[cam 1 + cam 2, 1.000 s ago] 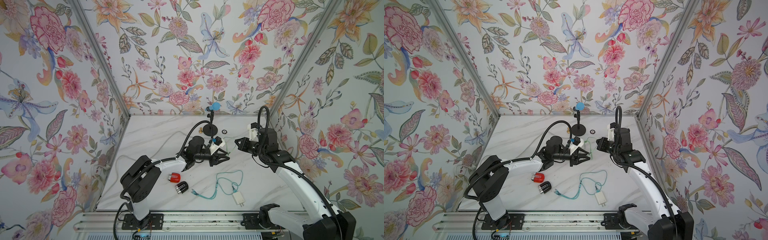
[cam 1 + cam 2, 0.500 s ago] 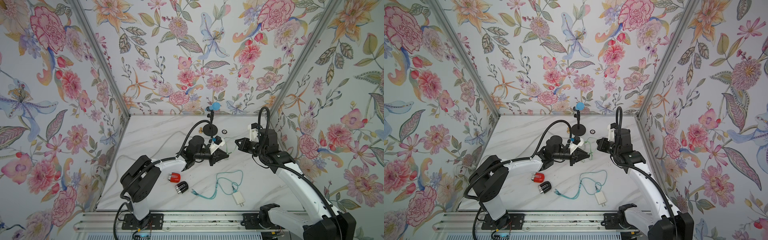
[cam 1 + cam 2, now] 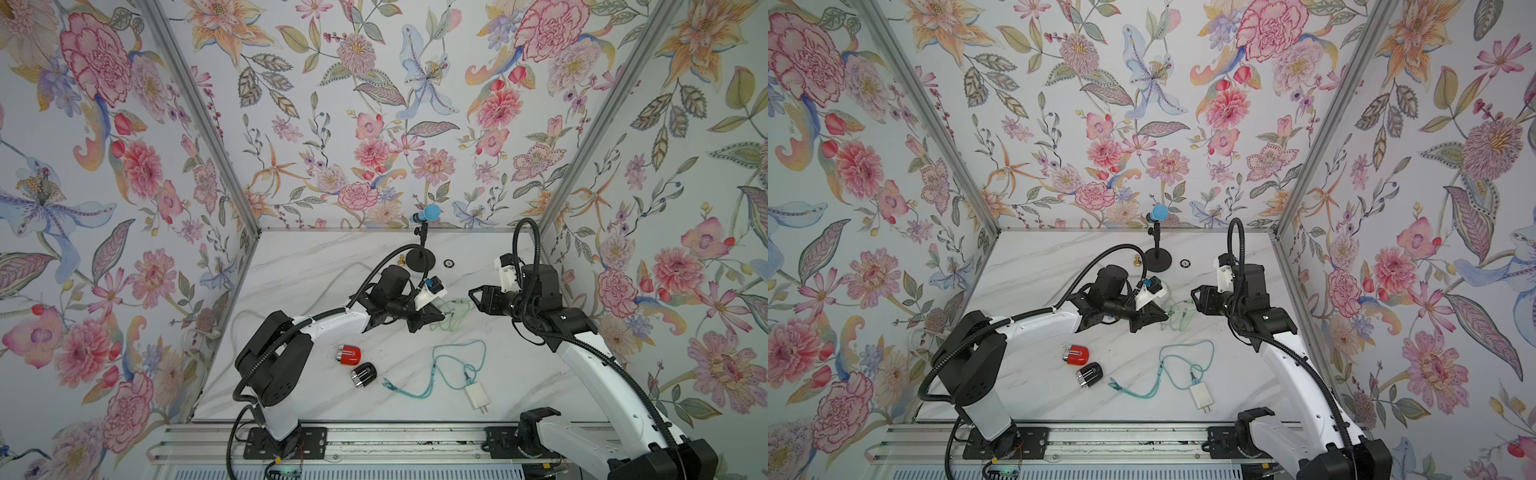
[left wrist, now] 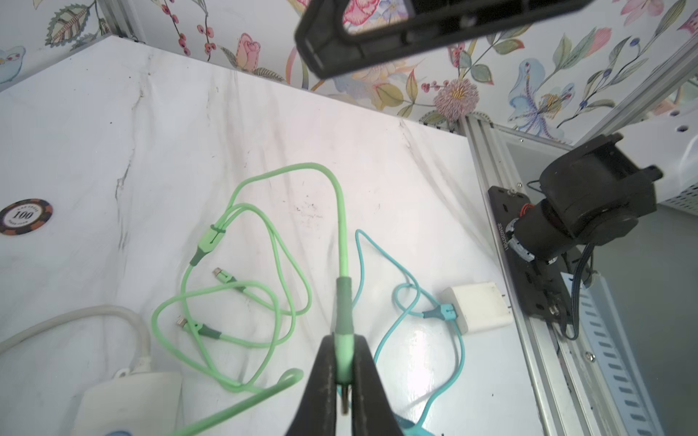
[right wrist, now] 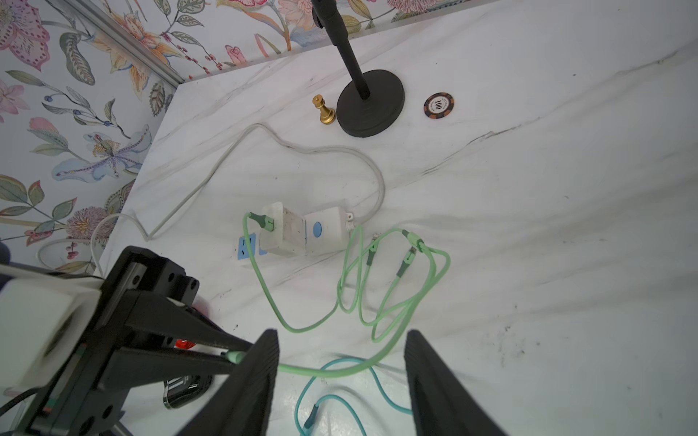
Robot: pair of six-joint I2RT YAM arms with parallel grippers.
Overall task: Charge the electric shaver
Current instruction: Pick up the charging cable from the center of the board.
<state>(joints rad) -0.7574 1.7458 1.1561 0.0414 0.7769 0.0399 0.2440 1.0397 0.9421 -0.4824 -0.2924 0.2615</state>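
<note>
The left gripper (image 4: 344, 351) is clenched on the plug end of the soft light-green charging cable (image 4: 342, 211), with the dark-green strain relief (image 4: 343, 302) sticking out just past its fingertips. The metal tip seems to point back toward its wrist, so I doubt it can be pushed into anything without a handover.

The right gripper (image 5: 341, 336) holds nothing. Its jaws stand apart just ahead of the left one's tips, and the cable crosses the gap between them.

The small red capsule-shaped shaver (image 3: 349, 354) and the black one with a chrome head (image 3: 363, 375) lie loose, well behind the left gripper, down by its own forearm. Neither is steadied, so I expect a push from the plug would just slide one away.

The cable's far end sits in the white adapter (image 5: 275, 226) on the white power strip (image 5: 325, 230), beyond both grippers. A long pull could unplug it or drag the strip.

The green loops and spare heads lie beneath the grippers, beside the thin teal cable (image 4: 440, 312), and could snag.
</note>
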